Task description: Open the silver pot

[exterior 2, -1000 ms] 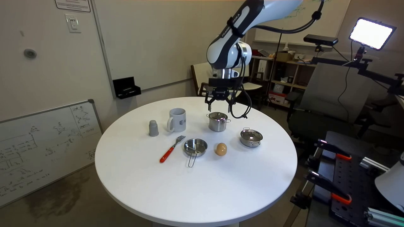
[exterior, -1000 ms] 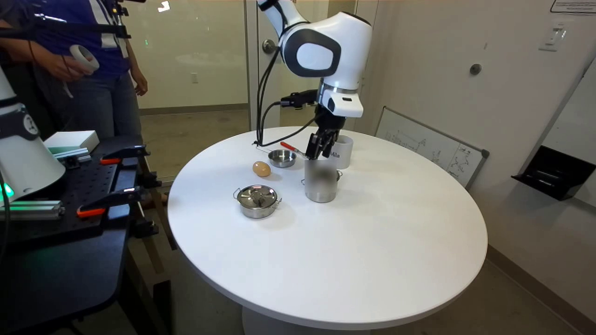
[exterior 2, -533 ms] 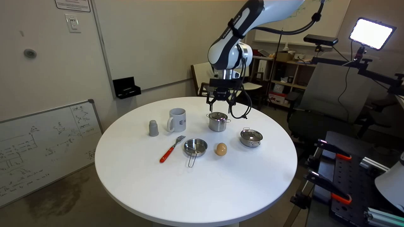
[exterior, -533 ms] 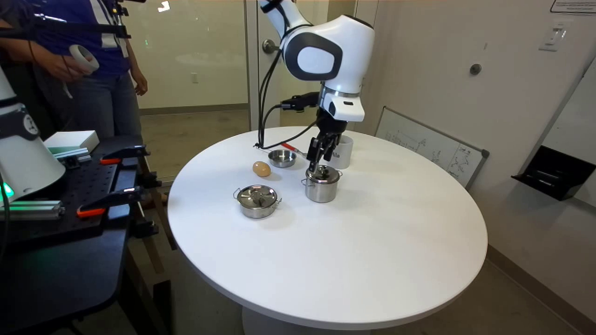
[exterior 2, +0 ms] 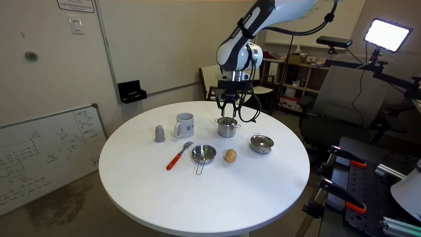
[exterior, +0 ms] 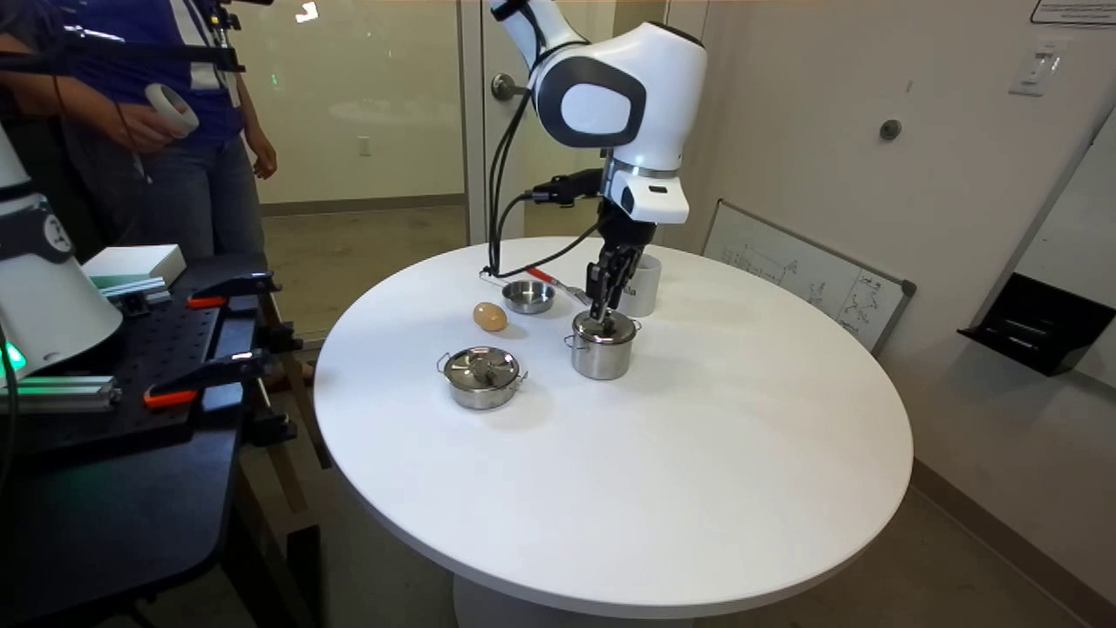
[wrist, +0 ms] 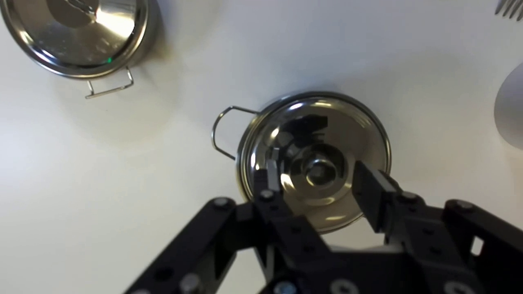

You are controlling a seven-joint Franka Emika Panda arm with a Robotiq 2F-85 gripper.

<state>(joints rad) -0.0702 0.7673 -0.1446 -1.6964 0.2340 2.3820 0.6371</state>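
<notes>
Toward the near side of the round white table (exterior 2: 197,204) in an exterior view, a red-handled fork (exterior 2: 178,157) lies just left of a small steel pan (exterior 2: 204,153). Right of the pan lies a brown egg (exterior 2: 230,156); farther right sits a covered shallow steel pot (exterior 2: 261,144). Beyond, at left, stand a small grey tapered object (exterior 2: 160,134), its kind unclear, and a white mug (exterior 2: 185,125). Level with the mug, to its right, the silver pot (exterior 2: 226,129) stands upright, its lid (exterior 2: 227,121) on. Over the lid hangs the gripper (exterior 2: 229,116); in the wrist view its fingers (wrist: 372,196) stand partway apart, the knob (wrist: 321,172) between them with a gap on each side, so nothing is held. Whether a fingertip touches the lid, I cannot tell. Beyond the table are a pale chair (exterior 2: 210,75) and a wall whiteboard (exterior 2: 164,42).
</notes>
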